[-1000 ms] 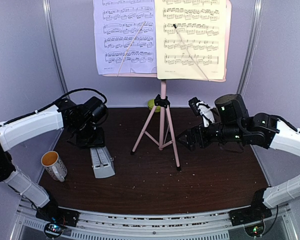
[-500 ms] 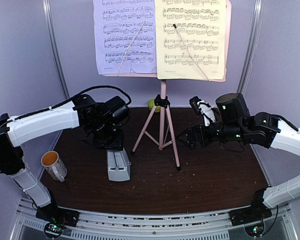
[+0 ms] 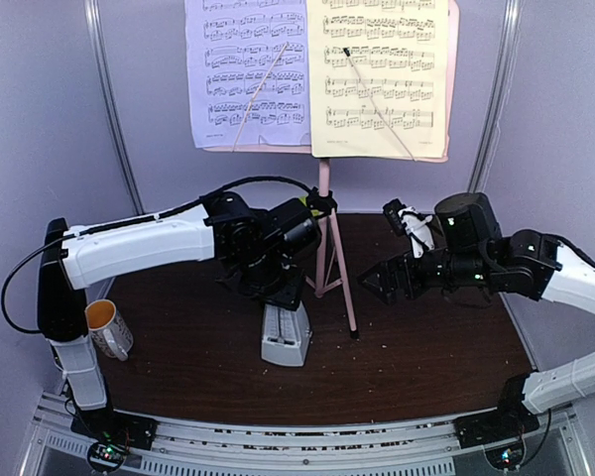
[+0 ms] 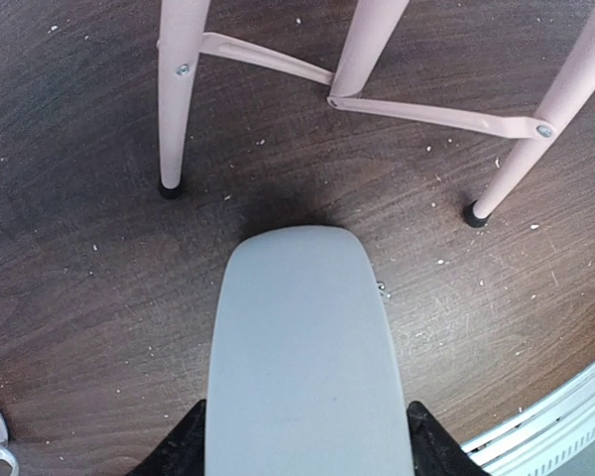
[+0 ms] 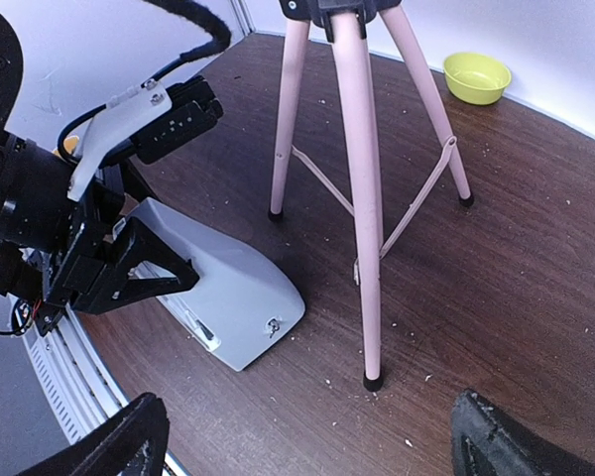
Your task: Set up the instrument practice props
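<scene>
Item: metronome (image 3: 286,337), grey, tilted. Narrow end clamped in left gripper (image 3: 278,297), base toward tabletop (image 3: 426,347) near edge, just before music stand (image 3: 323,248) legs. Right gripper (image 3: 382,281) splayed, empty, farther off.
</scene>
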`<state>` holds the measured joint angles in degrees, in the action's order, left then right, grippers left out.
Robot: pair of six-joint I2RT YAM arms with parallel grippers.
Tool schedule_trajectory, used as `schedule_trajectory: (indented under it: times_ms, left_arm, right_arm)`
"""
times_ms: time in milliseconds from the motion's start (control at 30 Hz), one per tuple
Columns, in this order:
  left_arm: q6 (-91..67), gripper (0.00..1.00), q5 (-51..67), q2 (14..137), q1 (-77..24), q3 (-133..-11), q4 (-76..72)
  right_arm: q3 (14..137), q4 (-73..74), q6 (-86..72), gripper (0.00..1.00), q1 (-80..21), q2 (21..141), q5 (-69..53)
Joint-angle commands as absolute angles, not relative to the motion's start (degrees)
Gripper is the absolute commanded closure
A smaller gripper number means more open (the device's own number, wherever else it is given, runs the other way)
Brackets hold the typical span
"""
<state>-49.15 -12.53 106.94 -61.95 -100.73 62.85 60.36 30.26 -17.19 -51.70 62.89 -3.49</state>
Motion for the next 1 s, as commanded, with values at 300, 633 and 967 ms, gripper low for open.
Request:
schedule_trajectory:
  times_ms: [300,633,967]
  left_arm:
    - [-44.29,0.02,-11.82,99.56,-62.44,-96.41,54.87]
    - [-42.85,0.02,0.32,72.62,-47.06,-70.65,42.32]
    - [-45.45,0.02,-8.98,64.64,-42.64,-63.91,47.85]
  right_arm:
    - [58.73,22.5,-21.46,0.0,-51.92,64.0,-3.75]
    - [70.7,22.44,-25.46,0.0,-60.86,77.89,2.05]
    - [96.99,43.26,-46.82,0.0,-70.31,98.48,21.02]
